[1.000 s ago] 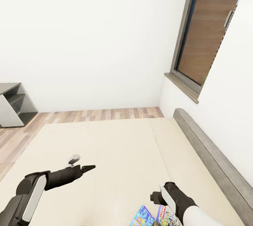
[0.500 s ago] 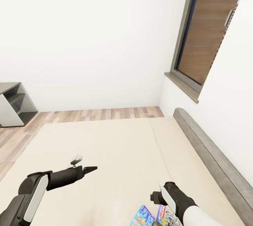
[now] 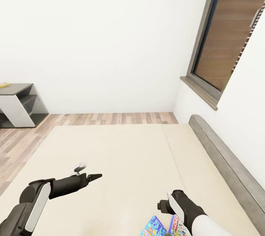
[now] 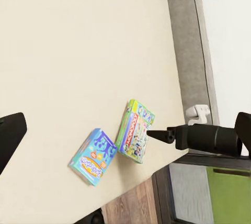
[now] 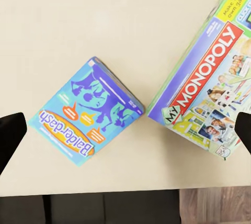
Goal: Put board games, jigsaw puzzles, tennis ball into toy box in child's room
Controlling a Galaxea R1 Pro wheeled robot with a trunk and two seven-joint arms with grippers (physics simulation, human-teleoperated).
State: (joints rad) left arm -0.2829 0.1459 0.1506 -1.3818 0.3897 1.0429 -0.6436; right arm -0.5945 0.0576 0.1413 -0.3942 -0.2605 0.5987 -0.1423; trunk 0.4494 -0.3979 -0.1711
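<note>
Two board games lie side by side on the cream bed (image 3: 121, 155) near its front edge. One is a blue box (image 5: 86, 111) (image 3: 154, 227) (image 4: 93, 156). The other is a pale box with a red banner (image 5: 209, 90) (image 3: 176, 225) (image 4: 136, 130). My right gripper (image 5: 125, 130) (image 3: 165, 206) hovers open above the two boxes, touching neither. In the left wrist view its dark tip (image 4: 157, 134) sits beside the red-banner box. My left gripper (image 3: 95, 175) is open over bare mattress, well to the left of the games. The toy box, jigsaw puzzles and tennis ball are out of view.
A grey padded headboard (image 3: 224, 162) runs along the bed's right side under a window (image 3: 228, 45). Wood floor (image 3: 110, 118) lies beyond the bed. A grey and white shelf unit (image 3: 20, 105) stands at the far left wall, with a yellow sliver on its top.
The whole view has shifted, so the shelf unit shows more and the games sit nearer the bottom edge. My left gripper stays in about the same spot over the mattress. The right gripper holds its place.
</note>
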